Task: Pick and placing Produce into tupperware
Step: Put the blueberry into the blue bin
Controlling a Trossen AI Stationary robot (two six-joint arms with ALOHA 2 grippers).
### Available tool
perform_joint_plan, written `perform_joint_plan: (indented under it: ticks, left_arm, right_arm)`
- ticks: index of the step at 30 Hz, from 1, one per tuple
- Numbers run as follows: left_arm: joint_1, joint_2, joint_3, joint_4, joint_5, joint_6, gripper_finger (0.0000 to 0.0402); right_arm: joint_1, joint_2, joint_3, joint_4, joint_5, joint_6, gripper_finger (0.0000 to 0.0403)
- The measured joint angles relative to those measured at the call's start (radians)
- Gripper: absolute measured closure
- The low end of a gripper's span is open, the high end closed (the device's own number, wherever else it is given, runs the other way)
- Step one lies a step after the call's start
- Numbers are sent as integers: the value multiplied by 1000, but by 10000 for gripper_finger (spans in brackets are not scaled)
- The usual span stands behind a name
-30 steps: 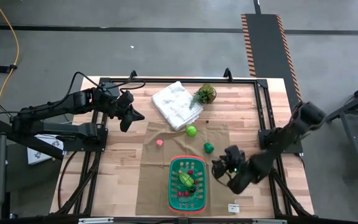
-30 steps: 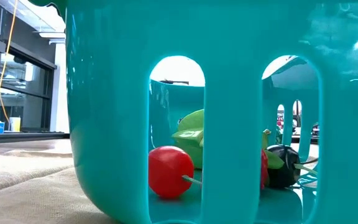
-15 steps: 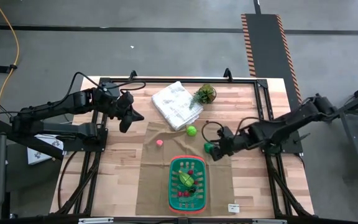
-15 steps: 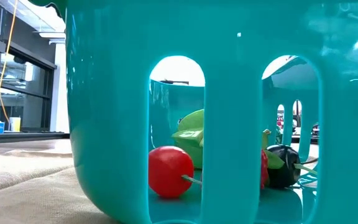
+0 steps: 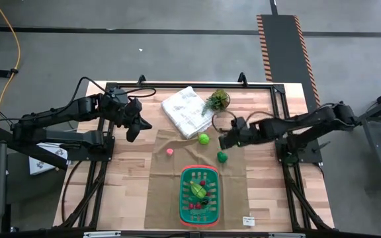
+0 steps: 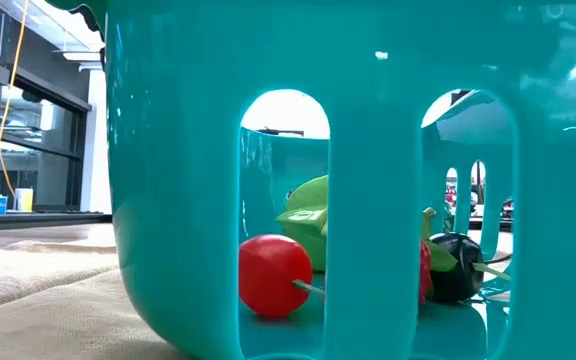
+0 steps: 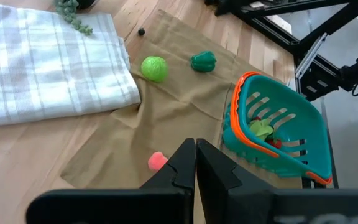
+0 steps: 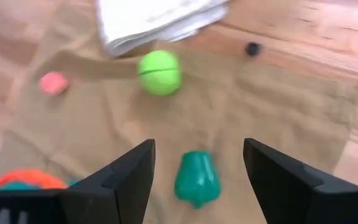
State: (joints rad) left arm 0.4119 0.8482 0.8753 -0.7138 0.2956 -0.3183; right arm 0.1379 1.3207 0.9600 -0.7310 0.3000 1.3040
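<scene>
Right claw point(image 5: 223, 143): fingers spread wide and empty, moving well above the dark green pepper-shaped piece point(image 8: 196, 178), which lies between them in the right wrist view; not yet lined up for a grasp. Left claw point(image 5: 132, 132): pinched shut on nothing, parked over the far left of the wooden surface point(image 5: 124, 178), waiting. Tupperware point(image 5: 199, 194): glossy moulded plastic, slotted walls, orange rim, near centre on a creased tan cloth point(image 5: 167, 192); already holds a smooth red ball point(image 6: 274, 275), a leafy green piece and a dark one. Loose produce on the cloth: ridged lime-green ball point(image 8: 160, 73), small pink piece point(image 8: 54, 82). Folded white checked towel point(image 7: 42, 68) beyond.
</scene>
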Motion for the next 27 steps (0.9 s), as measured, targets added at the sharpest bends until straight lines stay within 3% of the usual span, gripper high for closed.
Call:
perform_joint_plan:
  ticks: [3,6,13,19,27]
  left_arm:
    - [0,0,0,-2,-3,0,399]
    - [0,0,0,-5,-3,0,399]
    - [0,1,0,-28,-33,0,399]
    - [0,1,0,-27,-84,0,399]
    - [0,1,0,-28,-87,-22,399]
  right_arm:
    - [-80,10,0,-19,-97,-1,166]
    - [-126,26,0,-15,-123,-22,166]
    - [-180,116,0,-27,-88,-123,166]
    - [-150,232,0,67,19,-229,166]
    - [-142,325,0,137,71,-261,166]
